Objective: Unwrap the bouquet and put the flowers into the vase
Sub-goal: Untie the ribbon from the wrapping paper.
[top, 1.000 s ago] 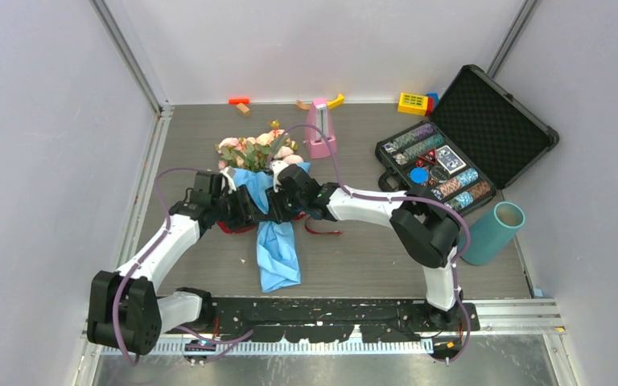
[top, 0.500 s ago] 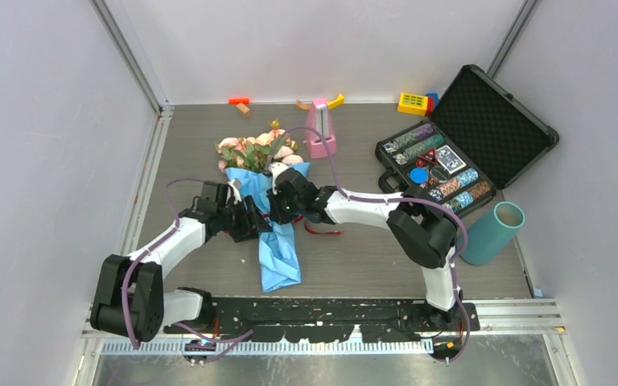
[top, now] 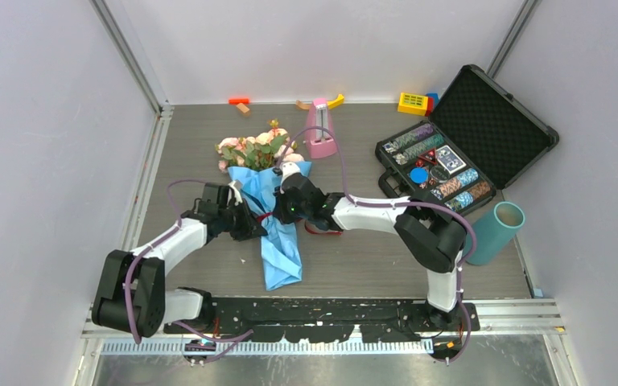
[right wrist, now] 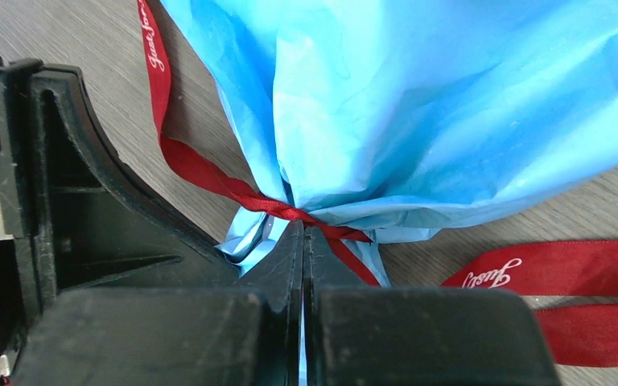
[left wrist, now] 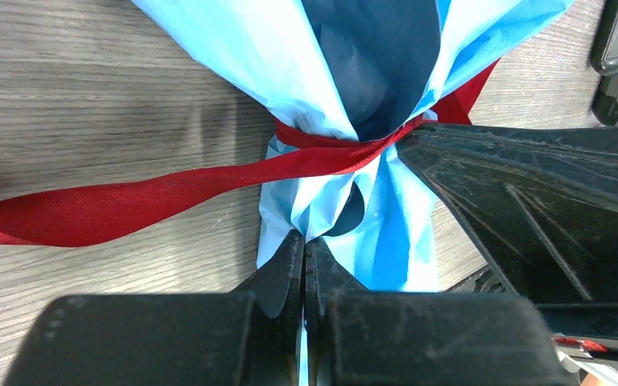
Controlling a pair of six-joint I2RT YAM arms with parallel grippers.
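The bouquet [top: 267, 186] lies on the table, its pink and peach flowers [top: 254, 150] pointing away and its blue paper cone [top: 280, 248] pointing toward the arm bases. A dark red ribbon [left wrist: 129, 205] ties the cone's neck. My left gripper [top: 252, 226] comes in from the left, shut on a fold of blue paper [left wrist: 322, 80] just below the tie. My right gripper [top: 285, 211] comes in from the right, shut on the paper at the ribbon knot [right wrist: 290, 212]. The teal vase [top: 492, 232] stands at the far right.
An open black case [top: 467, 145] of poker chips sits at the back right, next to the vase. A pink metronome-shaped object [top: 320, 129] stands behind the flowers. Small toy blocks [top: 413, 103] lie along the back wall. Loose ribbon ends [right wrist: 563, 273] trail on the wood.
Both grippers have closed onto the neck of the cone. The left arm drew in closer to it and the paper cone shifted slightly.
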